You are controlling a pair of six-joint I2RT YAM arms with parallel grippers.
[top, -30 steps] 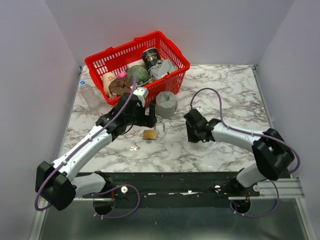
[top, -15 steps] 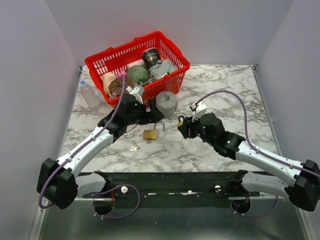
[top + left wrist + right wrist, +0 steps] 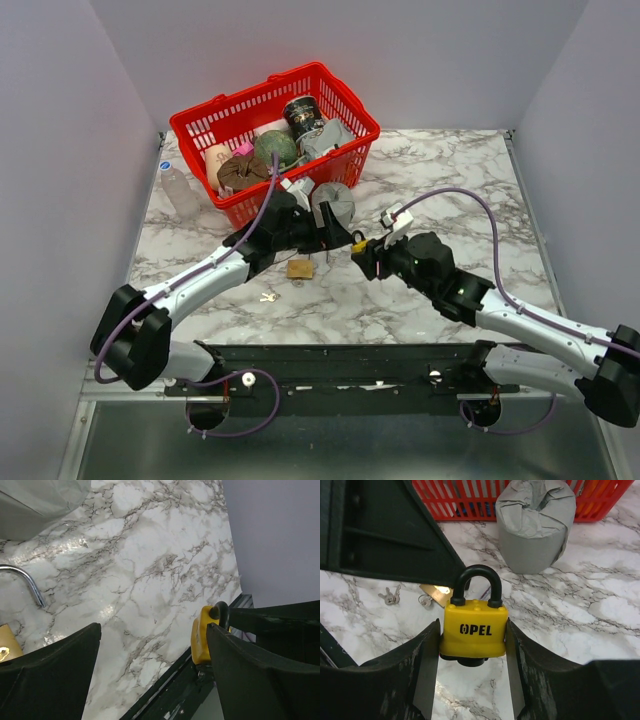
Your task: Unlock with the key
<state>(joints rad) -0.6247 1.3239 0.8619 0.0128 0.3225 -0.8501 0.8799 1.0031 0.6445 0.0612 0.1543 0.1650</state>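
A yellow padlock marked OPEL [image 3: 474,630] with a black shackle is gripped upright between my right gripper's fingers [image 3: 472,645], above the marble. In the top view it is a small yellow spot [image 3: 358,246] at the right gripper [image 3: 362,252]. My left gripper [image 3: 335,238] is open and empty, just left of the padlock; in its wrist view the yellow padlock [image 3: 202,636] sits against the right finger [image 3: 260,670]. A small bunch of keys [image 3: 268,296] lies on the table, also in the right wrist view [image 3: 390,596].
A brass padlock [image 3: 298,268] with a silver shackle [image 3: 27,580] lies on the marble below the left gripper. A grey wrapped cylinder [image 3: 333,205] stands behind it. A red basket [image 3: 352,105] of items is at the back. A clear bottle [image 3: 178,190] stands far left.
The right arm has swung left toward the centre with its gripper raised. The left gripper has reached further right, past the brass padlock, and now sits next to the yellow padlock.
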